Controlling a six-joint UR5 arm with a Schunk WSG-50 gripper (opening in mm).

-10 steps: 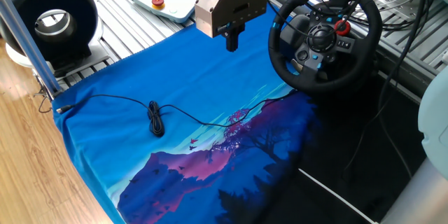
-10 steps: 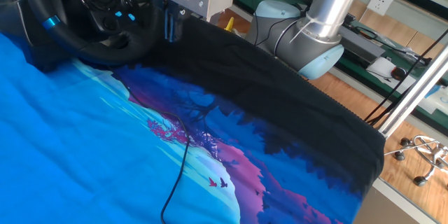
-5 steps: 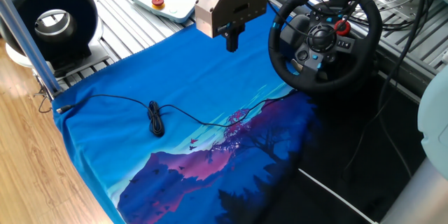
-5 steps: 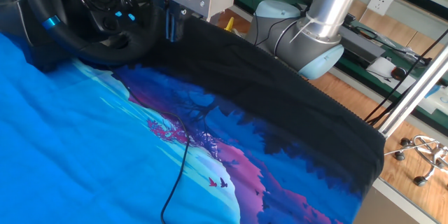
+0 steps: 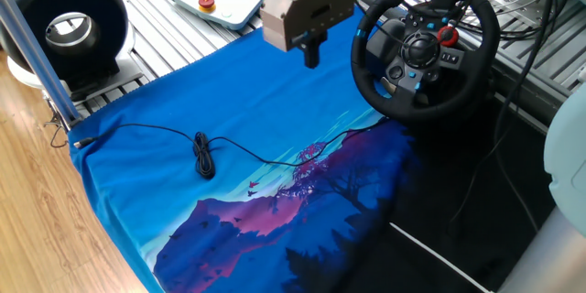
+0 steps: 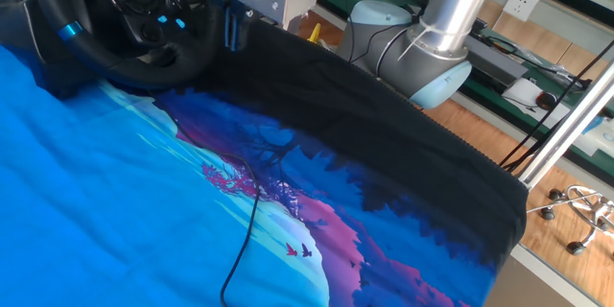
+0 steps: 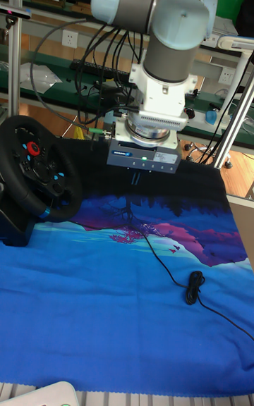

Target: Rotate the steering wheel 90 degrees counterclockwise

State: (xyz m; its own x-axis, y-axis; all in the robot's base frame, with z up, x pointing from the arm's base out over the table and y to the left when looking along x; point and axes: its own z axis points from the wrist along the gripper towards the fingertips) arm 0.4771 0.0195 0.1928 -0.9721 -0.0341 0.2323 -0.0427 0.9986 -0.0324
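1. Blue cloth (image 5: 229,128) with a purple landscape print covers the desk; its far part turns to black.
2. Next in size is the arm (image 7: 166,32), grey and pale blue, which hangs over the middle of the cloth.
3. At one edge of the desk stands the steering wheel (image 5: 427,48), tilted on its base, with black rim, red dial and a blue stripe on the rim. Nothing touches it.
4. The gripper (image 5: 311,53) hangs above the cloth, just beside the wheel rim and apart from it. The jaws look pressed together into one dark tip, with nothing between them.
5. A thin black cable (image 5: 203,156) lies loose on the cloth with a small coil.
6. My judgement: the approach is not finished. If the tip meets the padded rim at a bad angle, it could slip off during the turn, or push the whole wheel base instead of rotating it.
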